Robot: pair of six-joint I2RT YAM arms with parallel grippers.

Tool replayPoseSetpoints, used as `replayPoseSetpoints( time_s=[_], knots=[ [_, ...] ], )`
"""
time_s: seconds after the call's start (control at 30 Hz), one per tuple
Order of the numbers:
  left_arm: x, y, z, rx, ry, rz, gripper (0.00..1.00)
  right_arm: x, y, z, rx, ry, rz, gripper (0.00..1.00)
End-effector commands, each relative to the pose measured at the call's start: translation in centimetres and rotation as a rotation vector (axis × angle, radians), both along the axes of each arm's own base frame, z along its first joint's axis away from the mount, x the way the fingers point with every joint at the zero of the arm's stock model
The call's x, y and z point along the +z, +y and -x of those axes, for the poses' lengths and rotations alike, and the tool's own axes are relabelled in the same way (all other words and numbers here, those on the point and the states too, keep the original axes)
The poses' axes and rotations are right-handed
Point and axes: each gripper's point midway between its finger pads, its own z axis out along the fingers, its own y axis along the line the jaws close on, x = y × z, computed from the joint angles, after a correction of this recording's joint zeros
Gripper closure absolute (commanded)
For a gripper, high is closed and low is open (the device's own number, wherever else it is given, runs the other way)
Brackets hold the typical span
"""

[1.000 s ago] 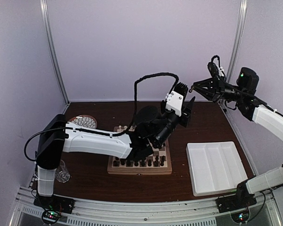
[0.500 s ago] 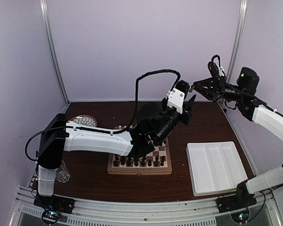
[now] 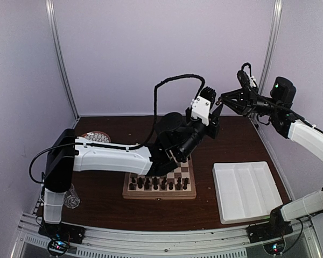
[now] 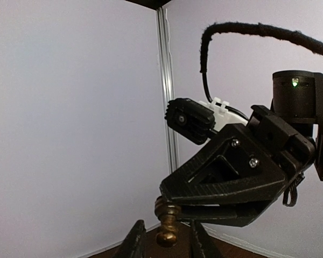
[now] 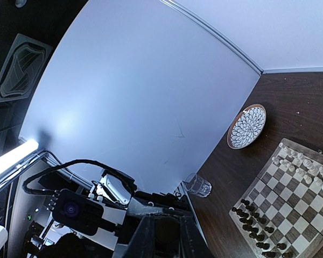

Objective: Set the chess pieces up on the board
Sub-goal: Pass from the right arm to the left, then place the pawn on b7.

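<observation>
Right gripper (image 4: pixel 167 200) pinching top of brown chess piece (image 4: pixel 167 228), holding it in air above far side of table. Left gripper (image 3: pixel 217 109) sitting just below, fingers (image 4: pixel 134 242) standing narrowly apart, flanking piece with slim gaps either side, gripping nothing. Board (image 3: pixel 159 195) lying under left arm. Dark pieces (image 3: pixel 156 184) lining near edge, cream pieces (image 5: pixel 307 164) lining far edge. White divided tray (image 3: pixel 242 188) sitting right of board.
</observation>
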Motion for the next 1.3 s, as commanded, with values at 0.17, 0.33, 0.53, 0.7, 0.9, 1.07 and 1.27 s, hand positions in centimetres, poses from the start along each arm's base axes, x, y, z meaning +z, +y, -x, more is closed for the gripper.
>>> replayPoseSetpoints(
  time_s=[0.17, 0.33, 0.53, 0.7, 0.9, 1.07, 1.27],
  knots=[
    [0.2, -0.2, -0.7, -0.012, 0.005, 0.023, 0.81, 0.8, -0.3, 0.7, 0.009, -0.046, -0.012, 0.83],
    [0.4, -0.2, -0.7, -0.016, 0.003, 0.025, 0.88, 0.6, -0.2, 0.6, 0.009, -0.044, -0.012, 0.83],
    [0.6, -0.2, -0.5, -0.021, 0.003, 0.020, 0.97, 0.5, -0.2, 0.6, 0.009, -0.052, -0.006, 0.77],
    [1.3, 0.6, -0.6, -0.026, 0.017, -0.039, 0.99, 1.0, -1.8, 0.2, -0.024, -0.095, 0.043, 0.60],
    [0.0, 3.6, -2.3, -0.043, 0.173, -0.276, 1.00, -0.9, -6.4, -0.8, -0.128, -0.197, 0.166, 0.55],
    [-3.4, 7.1, -3.3, -0.073, 0.410, -0.517, 1.00, -6.6, -8.4, 0.4, -0.167, -0.280, 0.453, 0.54],
    [-8.9, 9.8, -2.5, -0.134, 0.664, -0.796, 1.00, -11.1, -9.8, 0.9, -0.205, -0.363, 0.636, 0.53]
  ],
)
